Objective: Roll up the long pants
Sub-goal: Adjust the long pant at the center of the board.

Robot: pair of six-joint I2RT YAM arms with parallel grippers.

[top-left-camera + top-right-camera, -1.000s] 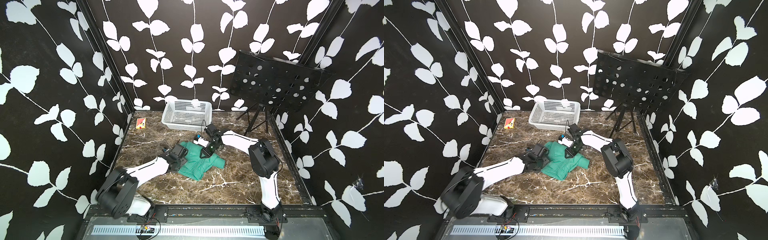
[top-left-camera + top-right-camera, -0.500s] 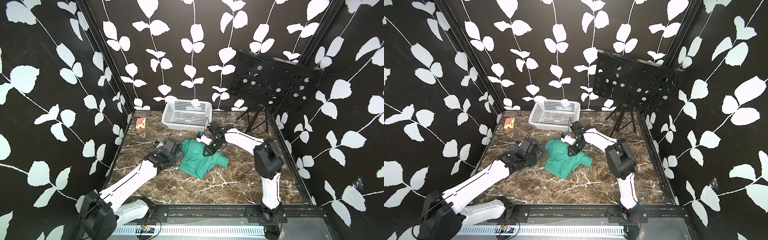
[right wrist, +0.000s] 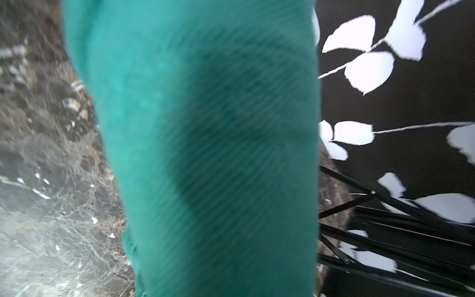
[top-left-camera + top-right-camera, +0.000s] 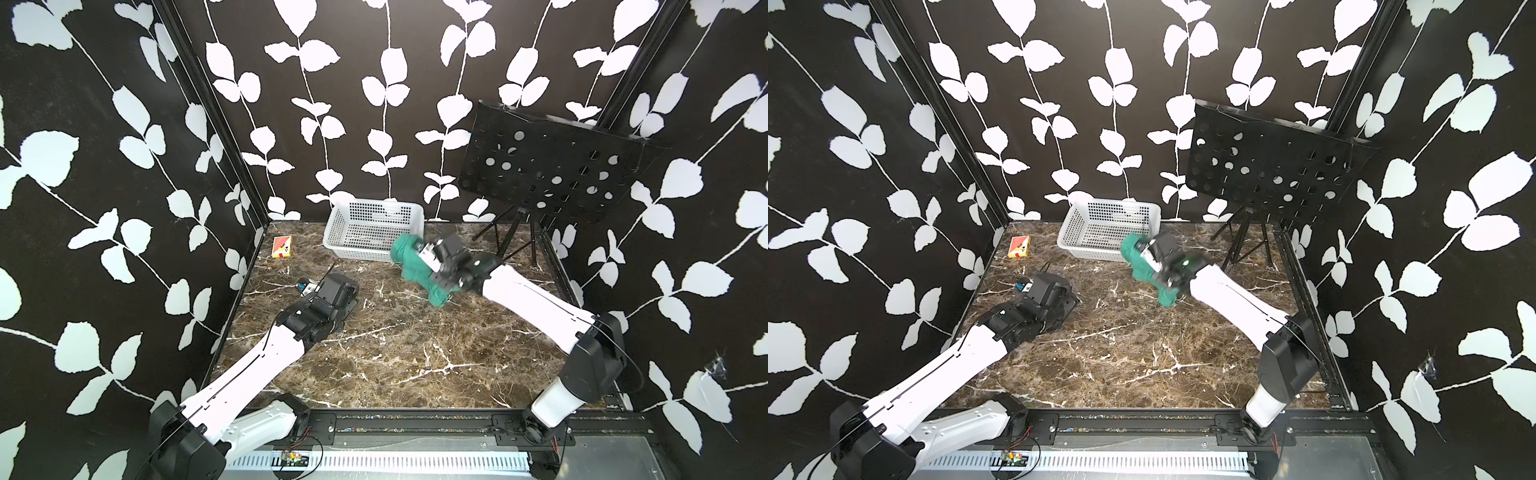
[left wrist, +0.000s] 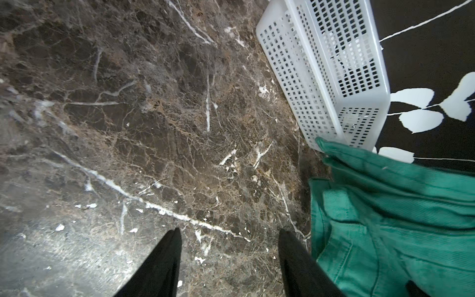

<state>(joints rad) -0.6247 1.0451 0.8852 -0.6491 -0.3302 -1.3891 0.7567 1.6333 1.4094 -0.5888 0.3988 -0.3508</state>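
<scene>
The long pants are a teal-green bundle hanging above the table beside the white basket's right front corner. My right gripper is shut on the bundle, and a loose end droops toward the marble. In the right wrist view the pants fill the middle and hide the fingers. My left gripper is well above the table at the left, open with only bare marble between its fingers. In that wrist view the pants lie just past one fingertip, apart from it.
The white basket stands at the back against the wall. A small red and yellow box lies at the back left. A black perforated music stand rises at the back right on tripod legs.
My right gripper has lifted the pants off the table and carried them back toward the basket. My left gripper has come away from the cloth and drawn back to the left.
</scene>
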